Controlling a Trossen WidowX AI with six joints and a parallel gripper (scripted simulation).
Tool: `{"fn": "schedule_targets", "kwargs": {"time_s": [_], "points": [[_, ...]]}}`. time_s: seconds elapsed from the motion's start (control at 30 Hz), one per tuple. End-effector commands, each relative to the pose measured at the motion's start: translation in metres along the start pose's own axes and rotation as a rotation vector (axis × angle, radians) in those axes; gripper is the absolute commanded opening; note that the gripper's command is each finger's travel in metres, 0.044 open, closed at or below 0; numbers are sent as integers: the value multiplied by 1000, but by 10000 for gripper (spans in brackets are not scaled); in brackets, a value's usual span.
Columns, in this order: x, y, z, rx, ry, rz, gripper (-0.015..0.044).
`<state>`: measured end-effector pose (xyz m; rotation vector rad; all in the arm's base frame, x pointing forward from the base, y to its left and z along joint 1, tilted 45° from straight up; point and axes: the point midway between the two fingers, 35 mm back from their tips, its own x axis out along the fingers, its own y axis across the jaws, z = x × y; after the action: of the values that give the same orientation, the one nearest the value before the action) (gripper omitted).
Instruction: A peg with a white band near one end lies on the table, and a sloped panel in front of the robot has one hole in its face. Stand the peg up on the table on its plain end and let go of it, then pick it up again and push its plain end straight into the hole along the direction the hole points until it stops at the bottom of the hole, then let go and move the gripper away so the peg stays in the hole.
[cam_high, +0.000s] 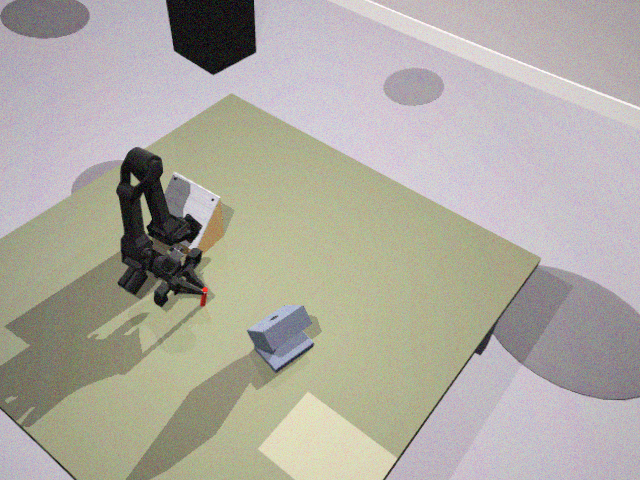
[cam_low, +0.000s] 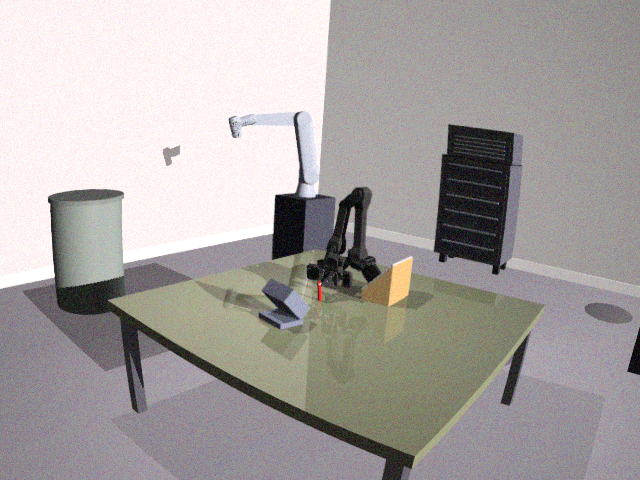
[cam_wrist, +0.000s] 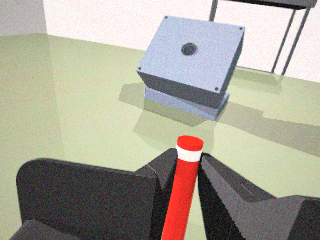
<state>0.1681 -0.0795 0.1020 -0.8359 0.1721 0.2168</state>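
The red peg is upright, with its white-banded end at the top and its plain end down at or just above the table; which of the two I cannot tell. My gripper is shut on the peg near the white band, reaching in almost level. The blue-grey sloped panel stands beyond the peg on its base. Its one hole shows dark in the tilted face, which faces my gripper and upward.
A wedge with a white sloped face and orange side stands beside the arm. A pale square patch lies on the green table past the panel. A white arm stands on a dark pedestal behind the table.
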Motion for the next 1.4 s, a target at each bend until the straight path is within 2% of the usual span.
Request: {"fn": "schedule_targets", "kwargs": {"time_s": [0.0,1.03,1.07,1.17,1.37], "points": [[-1,0,-2,0,1,0,49],[-4,2,-5,-14,-48,-8,49],[-4,2,-3,-14,-50,-9,56],[-4,2,-3,-16,-51,-9,130],[-4,2,-3,-16,-51,-9,130]]}}
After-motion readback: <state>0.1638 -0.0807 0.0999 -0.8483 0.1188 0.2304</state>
